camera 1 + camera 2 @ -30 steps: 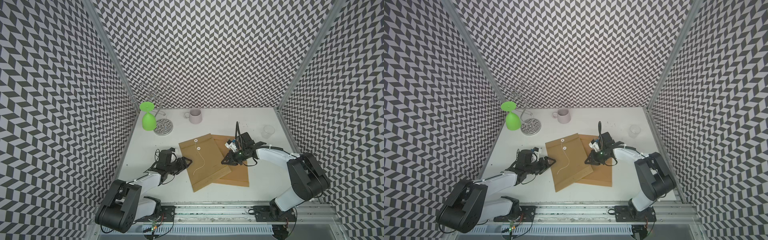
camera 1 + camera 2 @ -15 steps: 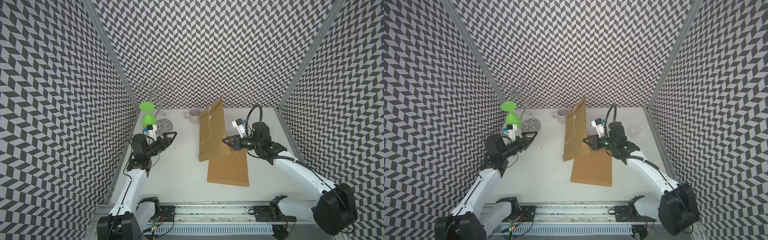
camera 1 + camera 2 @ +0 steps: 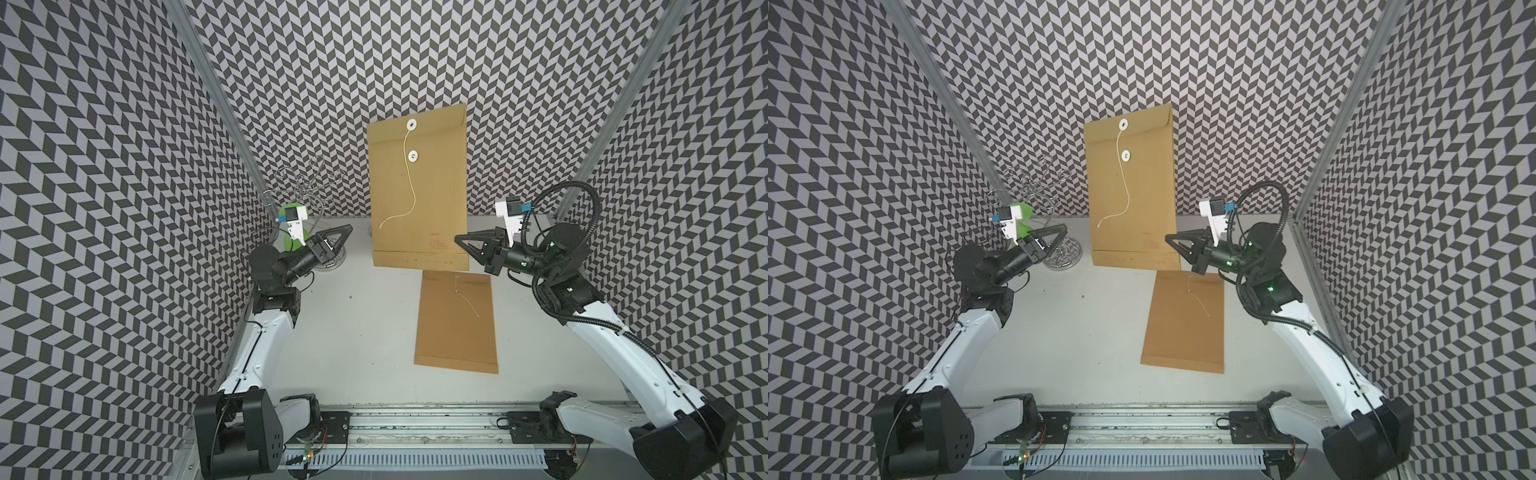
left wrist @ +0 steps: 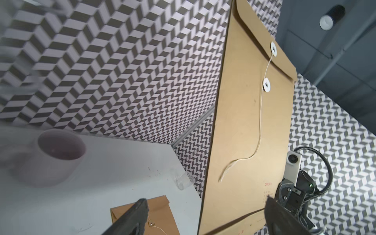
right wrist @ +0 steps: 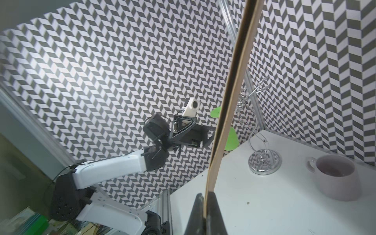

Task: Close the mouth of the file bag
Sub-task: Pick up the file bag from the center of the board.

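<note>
The file bag (image 3: 417, 187) is a brown kraft envelope standing upright above the back of the table, also seen in a top view (image 3: 1131, 191). Its flap is folded down. A white string (image 3: 409, 187) hangs loose from the upper white button (image 3: 411, 124) past the lower button (image 3: 413, 156). My right gripper (image 3: 459, 240) is shut on the bag's lower right corner, and the right wrist view shows the bag's thin edge (image 5: 227, 114) pinched in that gripper (image 5: 204, 200). My left gripper (image 3: 343, 239) hovers open to the bag's left, apart from it. In the left wrist view the bag (image 4: 250, 122) faces that gripper (image 4: 205, 205).
A second brown envelope (image 3: 457, 320) lies flat on the white table, below the held bag. At the back left stand a chrome wire stand (image 3: 1063, 257) and a green object (image 3: 1023, 212). A pink mug (image 4: 59, 158) and a clear cup (image 4: 184, 180) sit near the back wall.
Both arms have risen off the table. The right gripper lifted the file bag from lying flat to upright, turning it face-on. The left gripper opened wider.
</note>
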{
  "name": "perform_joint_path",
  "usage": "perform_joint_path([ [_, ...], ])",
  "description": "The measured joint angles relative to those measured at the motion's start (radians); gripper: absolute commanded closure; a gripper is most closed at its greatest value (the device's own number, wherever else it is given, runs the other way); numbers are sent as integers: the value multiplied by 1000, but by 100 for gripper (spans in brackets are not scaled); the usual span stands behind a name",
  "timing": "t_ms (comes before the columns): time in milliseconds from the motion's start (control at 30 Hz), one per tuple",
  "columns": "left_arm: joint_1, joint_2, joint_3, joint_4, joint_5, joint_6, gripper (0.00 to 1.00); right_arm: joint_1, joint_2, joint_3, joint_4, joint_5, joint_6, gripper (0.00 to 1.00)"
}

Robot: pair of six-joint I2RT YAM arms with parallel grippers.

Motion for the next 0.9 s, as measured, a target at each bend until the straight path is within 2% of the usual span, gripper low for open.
perform_joint_path([
  [133, -94, 26, 130, 23, 27, 67, 14, 0, -24, -1, 50, -55, 44, 100],
  [233, -144, 43, 175, 90, 57, 69, 19, 0, -34, -5, 77, -83, 57, 100],
  [333, -158, 69, 220, 126, 88, 76, 33, 0, -34, -32, 127, -114, 89, 100],
  [433, -142, 92, 256, 161, 105, 69, 58, -3, -33, -53, 142, -143, 111, 100],
  [533, -127, 109, 270, 216, 111, 40, 74, -13, -31, -58, 168, -164, 133, 100],
  [667, -124, 117, 271, 257, 117, 15, 91, -21, -27, -60, 203, -181, 156, 100],
  [767, -123, 117, 270, 271, 120, 8, 100, -24, -18, -60, 213, -182, 159, 100],
  [800, -122, 117, 271, 272, 119, 6, 100, -26, -14, -61, 211, -177, 158, 99],
  [867, -116, 117, 271, 269, 119, 3, 100, -34, -6, -61, 196, -159, 152, 86],
  [900, -115, 117, 275, 264, 119, 3, 100, -38, -2, -61, 176, -139, 147, 72],
])
